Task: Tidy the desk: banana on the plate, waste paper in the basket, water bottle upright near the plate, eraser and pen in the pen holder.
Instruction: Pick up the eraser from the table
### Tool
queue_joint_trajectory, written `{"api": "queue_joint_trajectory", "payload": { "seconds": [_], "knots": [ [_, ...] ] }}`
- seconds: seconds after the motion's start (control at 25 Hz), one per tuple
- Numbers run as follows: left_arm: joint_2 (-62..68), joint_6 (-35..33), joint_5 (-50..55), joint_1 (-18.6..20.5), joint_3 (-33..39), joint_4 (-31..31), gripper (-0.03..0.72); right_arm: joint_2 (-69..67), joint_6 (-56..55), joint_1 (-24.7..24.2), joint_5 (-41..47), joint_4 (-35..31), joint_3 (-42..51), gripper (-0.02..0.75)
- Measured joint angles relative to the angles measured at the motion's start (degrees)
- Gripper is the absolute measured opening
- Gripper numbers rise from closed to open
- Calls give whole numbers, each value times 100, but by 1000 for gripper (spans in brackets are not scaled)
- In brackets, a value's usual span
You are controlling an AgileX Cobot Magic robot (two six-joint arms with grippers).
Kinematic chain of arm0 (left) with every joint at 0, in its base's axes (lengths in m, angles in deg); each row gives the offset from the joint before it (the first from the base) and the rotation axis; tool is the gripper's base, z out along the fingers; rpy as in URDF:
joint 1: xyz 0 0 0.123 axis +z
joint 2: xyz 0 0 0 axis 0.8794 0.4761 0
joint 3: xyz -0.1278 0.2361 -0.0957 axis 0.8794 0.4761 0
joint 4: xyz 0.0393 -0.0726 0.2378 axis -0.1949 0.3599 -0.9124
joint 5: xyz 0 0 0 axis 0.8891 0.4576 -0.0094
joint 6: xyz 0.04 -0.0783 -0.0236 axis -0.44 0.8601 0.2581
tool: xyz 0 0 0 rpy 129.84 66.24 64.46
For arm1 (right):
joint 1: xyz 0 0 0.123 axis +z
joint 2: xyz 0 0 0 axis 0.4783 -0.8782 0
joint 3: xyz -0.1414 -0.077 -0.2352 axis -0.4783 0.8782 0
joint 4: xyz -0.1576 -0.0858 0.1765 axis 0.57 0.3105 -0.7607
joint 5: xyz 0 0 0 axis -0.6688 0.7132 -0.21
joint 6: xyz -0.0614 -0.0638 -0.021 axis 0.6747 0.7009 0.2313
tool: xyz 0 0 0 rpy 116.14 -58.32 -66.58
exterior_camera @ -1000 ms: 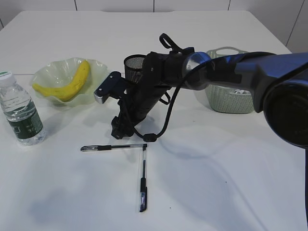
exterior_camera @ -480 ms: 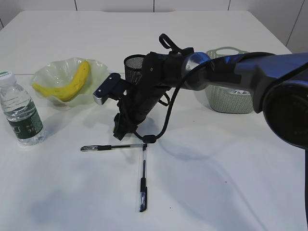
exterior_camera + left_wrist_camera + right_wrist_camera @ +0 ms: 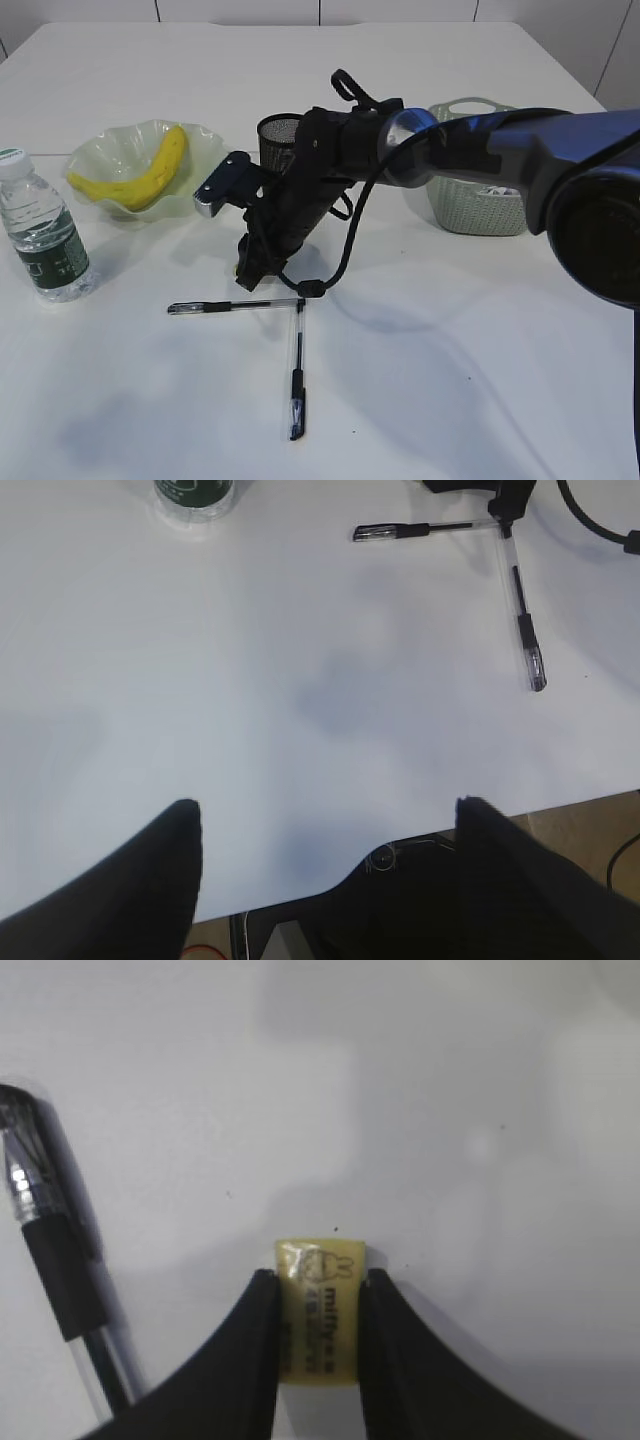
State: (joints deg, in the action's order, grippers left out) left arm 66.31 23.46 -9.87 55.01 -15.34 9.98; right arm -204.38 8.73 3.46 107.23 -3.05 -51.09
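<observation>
In the right wrist view my right gripper (image 3: 318,1285) is shut on the pale yellow eraser (image 3: 320,1310), which lies on the white desk (image 3: 450,350); both fingers press its long sides. In the exterior view this gripper (image 3: 245,275) points down just above the pens and hides the eraser. One pen (image 3: 235,307) lies crosswise, another pen (image 3: 297,370) runs toward the front. The banana (image 3: 140,175) lies in the plate (image 3: 215,145). The water bottle (image 3: 40,235) stands upright left of the plate. The pen holder (image 3: 280,135) stands behind my right arm. My left gripper (image 3: 325,815) hangs open over the desk's front edge, holding nothing.
The basket (image 3: 480,215) stands at the back right with white waste paper (image 3: 492,190) showing inside. A pen's dark grip (image 3: 60,1270) lies just left of the eraser. My right arm spans the desk from the right, with its cable looping down near the pens.
My right gripper's jaws have closed from wide apart onto the eraser. The arm has dipped very slightly. The left gripper and the other things have not moved.
</observation>
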Motion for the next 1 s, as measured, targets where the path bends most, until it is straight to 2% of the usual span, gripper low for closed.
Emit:
{"api": "queue_joint_trajectory", "payload": {
  "seconds": [0.28,1.0],
  "knots": [
    [0,0,0,0,0,0,561,-39,0,0,201,-254,-93,157],
    [-9,0,-9,0,0,0,561,392,0,-146,725,-177,-328,155]
  ]
}}
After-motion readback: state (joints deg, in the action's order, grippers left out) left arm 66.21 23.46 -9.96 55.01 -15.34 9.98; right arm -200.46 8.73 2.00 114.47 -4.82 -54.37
